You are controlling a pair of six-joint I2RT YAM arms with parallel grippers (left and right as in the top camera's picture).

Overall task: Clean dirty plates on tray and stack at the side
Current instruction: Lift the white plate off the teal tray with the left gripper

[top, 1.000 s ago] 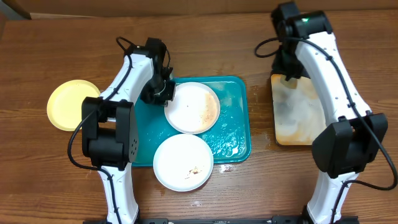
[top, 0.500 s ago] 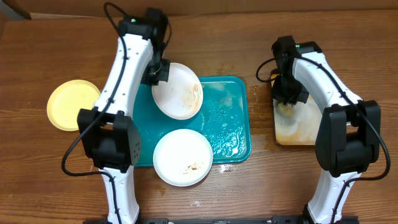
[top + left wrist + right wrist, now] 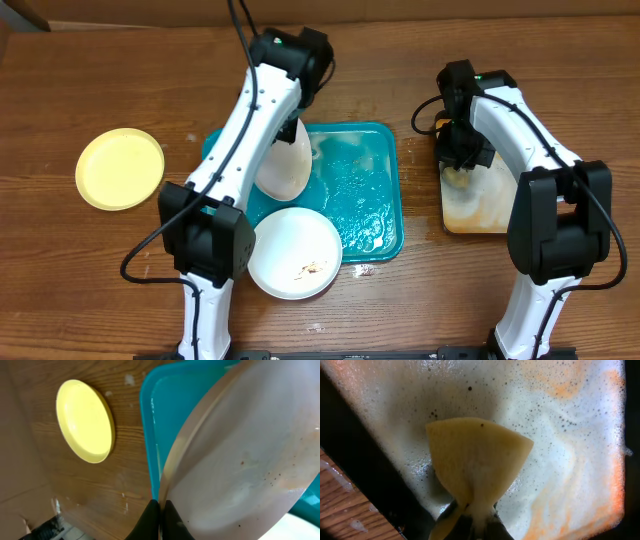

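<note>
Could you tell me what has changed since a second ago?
The left tool, shut on the upper white plate, raised it off the teal tray and tipped it steeply. The right tool lowered its sponge onto the stained tray. The yellow plate and lower white plate stayed.

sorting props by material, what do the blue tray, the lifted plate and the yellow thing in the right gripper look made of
Tray: teal, glossy, wet, rounded corners; likely moulded plastic.
Lifted plate: thin rim, smooth off-white face with brown specks; plastic or melamine, hard to tell.
Yellow piece: soft, pinched into a fold; looks like sponge or foam.
</note>
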